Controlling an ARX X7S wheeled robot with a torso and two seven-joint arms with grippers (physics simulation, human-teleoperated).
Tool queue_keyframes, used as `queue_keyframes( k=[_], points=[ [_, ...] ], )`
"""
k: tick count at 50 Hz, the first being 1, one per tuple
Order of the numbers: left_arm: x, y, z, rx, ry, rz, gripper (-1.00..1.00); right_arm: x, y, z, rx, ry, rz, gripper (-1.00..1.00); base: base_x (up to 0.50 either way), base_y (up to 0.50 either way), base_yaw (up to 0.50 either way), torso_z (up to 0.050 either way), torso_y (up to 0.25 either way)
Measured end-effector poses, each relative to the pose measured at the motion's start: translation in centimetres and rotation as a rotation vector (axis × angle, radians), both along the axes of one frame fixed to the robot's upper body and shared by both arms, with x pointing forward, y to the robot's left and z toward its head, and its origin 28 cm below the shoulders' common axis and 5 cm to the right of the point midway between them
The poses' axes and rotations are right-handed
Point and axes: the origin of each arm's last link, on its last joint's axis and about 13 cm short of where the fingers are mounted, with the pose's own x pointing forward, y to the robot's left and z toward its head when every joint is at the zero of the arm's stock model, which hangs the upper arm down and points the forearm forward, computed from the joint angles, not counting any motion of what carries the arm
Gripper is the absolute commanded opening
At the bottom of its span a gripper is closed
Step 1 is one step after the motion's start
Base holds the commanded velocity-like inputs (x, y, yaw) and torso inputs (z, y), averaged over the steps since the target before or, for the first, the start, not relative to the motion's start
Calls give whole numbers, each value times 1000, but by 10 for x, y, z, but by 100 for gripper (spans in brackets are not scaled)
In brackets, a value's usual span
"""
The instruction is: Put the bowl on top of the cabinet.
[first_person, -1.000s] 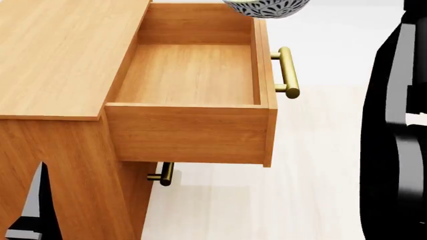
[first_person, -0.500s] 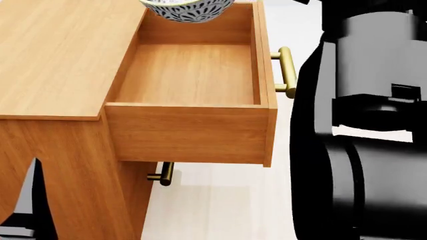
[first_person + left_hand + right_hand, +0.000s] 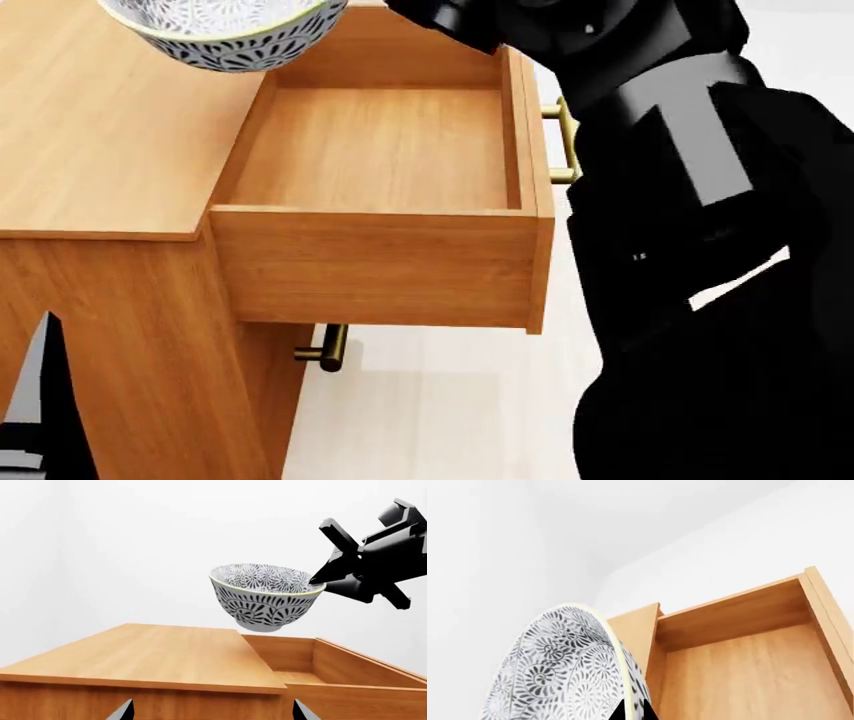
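The bowl point(image 3: 267, 598), white with a dense black leaf pattern, hangs in the air above the cabinet point(image 3: 153, 655), over the edge where the flat top meets the open drawer point(image 3: 333, 667). My right gripper point(image 3: 319, 584) is shut on the bowl's rim, and in the right wrist view the rim runs between the two fingertips of that gripper point(image 3: 632, 711). In the head view the bowl point(image 3: 220, 32) is at the top left, above the cabinet top point(image 3: 120, 120). My left gripper point(image 3: 210, 715) stands open below the cabinet top's front edge, holding nothing.
The top drawer point(image 3: 387, 150) is pulled out and has nothing in it; its brass bar handle point(image 3: 561, 140) is partly behind my right arm point(image 3: 681, 200). A lower drawer's handle point(image 3: 327, 350) sticks out beneath. Pale floor lies to the right.
The bowl has moved left, from over the drawer's far end to above the cabinet top's edge. My right arm has swung further into the head view.
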Motion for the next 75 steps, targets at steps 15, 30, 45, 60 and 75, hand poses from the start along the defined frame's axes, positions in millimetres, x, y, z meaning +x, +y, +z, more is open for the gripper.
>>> queue_keyframes(
  k=[15, 30, 45, 60, 75],
  points=[
    [0, 1, -1, -4, 1, -1, 100, -3, 16, -6, 85, 38, 63, -100, 0, 0, 0, 0, 0],
    [-1, 0, 3, -10, 0, -3, 100, -9, 30, -6, 122, 61, 108, -100, 0, 0, 0, 0, 0],
    [-2, 2, 8, -26, -7, -5, 100, -19, 44, 0, 112, 66, 143, -100, 0, 0, 0, 1, 1],
    [-4, 4, 12, -61, -11, -25, 100, -24, 52, -1, 75, 91, 117, -100, 0, 0, 0, 0, 0],
    [-5, 5, 14, -78, -12, -32, 100, -24, 55, -8, 44, 115, 83, -100, 0, 0, 0, 0, 1]
  ],
)
